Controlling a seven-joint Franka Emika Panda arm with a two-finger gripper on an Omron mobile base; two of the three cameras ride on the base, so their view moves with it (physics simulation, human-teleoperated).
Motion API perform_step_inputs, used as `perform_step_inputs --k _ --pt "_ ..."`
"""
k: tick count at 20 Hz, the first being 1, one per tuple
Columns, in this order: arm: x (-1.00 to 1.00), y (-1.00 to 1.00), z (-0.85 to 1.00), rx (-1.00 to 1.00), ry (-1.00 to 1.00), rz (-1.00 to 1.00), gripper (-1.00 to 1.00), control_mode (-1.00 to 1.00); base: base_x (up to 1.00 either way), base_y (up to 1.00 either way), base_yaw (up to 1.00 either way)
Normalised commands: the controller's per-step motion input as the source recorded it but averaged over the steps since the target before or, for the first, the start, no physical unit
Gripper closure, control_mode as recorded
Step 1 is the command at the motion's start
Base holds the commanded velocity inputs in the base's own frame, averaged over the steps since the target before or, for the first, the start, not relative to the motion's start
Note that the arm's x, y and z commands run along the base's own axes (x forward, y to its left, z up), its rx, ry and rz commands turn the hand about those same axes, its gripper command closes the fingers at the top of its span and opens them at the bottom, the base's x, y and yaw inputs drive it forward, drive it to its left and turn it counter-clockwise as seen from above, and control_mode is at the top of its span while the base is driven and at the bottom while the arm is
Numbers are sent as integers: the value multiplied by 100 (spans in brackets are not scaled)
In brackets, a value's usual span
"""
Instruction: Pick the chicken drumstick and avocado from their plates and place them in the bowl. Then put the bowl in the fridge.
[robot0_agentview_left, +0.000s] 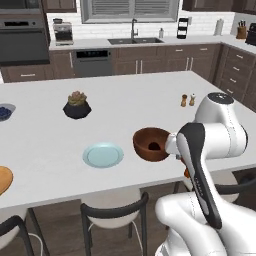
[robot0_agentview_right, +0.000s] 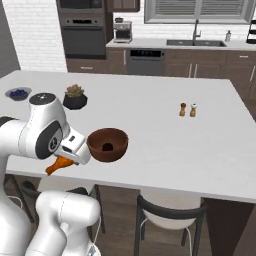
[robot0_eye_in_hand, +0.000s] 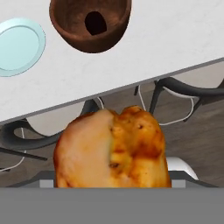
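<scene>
Golden drumstick (robot0_eye_in_hand: 111, 146) clamped in the gripper (robot0_agentview_right: 75, 150), off the counter's (robot0_agentview_left: 150, 100) near edge.
Ahead sits the reddish-brown bowl (robot0_eye_in_hand: 89, 22) holding the avocado (robot0_eye_in_hand: 95, 22); beside it the blue-green plate (robot0_eye_in_hand: 19, 46); chairs (robot0_eye_in_hand: 183, 94) below.

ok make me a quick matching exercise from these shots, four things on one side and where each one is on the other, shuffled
Things:
1. avocado
2. chicken drumstick
3. succulent pot
4. blue-green plate

Places or states:
A. bare, on the counter next to the bowl
B. far side of the counter, beyond the plate
C. inside the reddish-brown bowl
D. at the gripper, off the near edge of the counter

Pairs: 1-C, 2-D, 3-B, 4-A
</scene>
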Motion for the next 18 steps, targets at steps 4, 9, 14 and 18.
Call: perform_step_inputs --k 4,9,14,18 --pt "0 0 0 0 0 0 100 100 66 0 4" --pt "0 0 0 0 0 0 100 100 47 0 2" --pt "0 0 0 0 0 0 100 100 11 0 0" --pt "6 0 0 0 0 0 100 -100 4 0 0"
